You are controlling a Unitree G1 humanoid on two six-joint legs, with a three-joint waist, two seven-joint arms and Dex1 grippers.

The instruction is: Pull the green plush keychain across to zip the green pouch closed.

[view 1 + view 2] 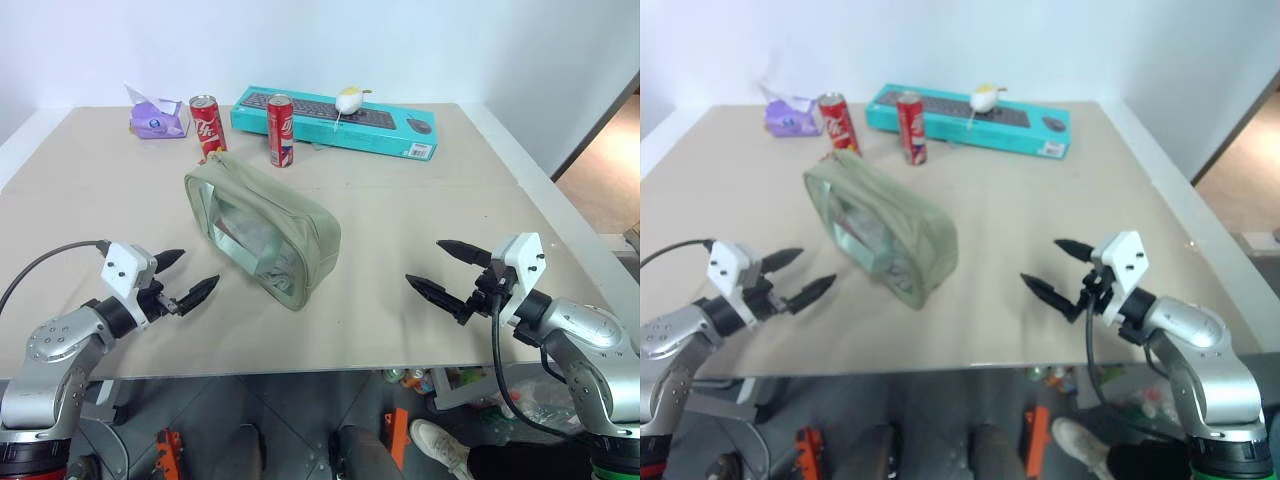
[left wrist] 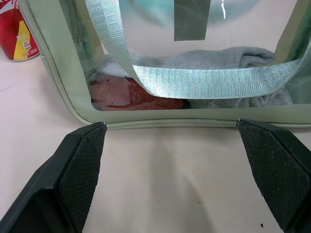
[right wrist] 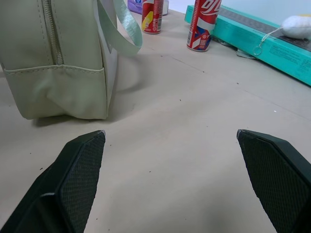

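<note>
Pouch: the green pouch [image 1: 262,232] lies on its side near the middle of the table [image 1: 420,210], clear window towards my left arm, its strap [image 2: 194,80] looped across that window.
Zipper: from my right wrist I see a run of zipper [image 3: 52,34] on the pouch's end panel; I cannot tell whether it is closed along the top.
Keychain: I cannot pick out a green plush charm anywhere on the pouch.
Left gripper: my left gripper [image 1: 185,278] hangs just short of the pouch's near edge, fingers spread wide, holding nothing.
Right gripper: my right gripper [image 1: 445,270] is well apart from the pouch on the other side, fingers equally wide and empty.
Around: two red cans [image 1: 208,126], a teal keyboard box [image 1: 335,121] and a purple tissue pack [image 1: 158,118] stand at the far edge.
Progress: I judge nothing gripped yet; finding the pull, bracing the pouch and drawing the zip all remain.
</note>
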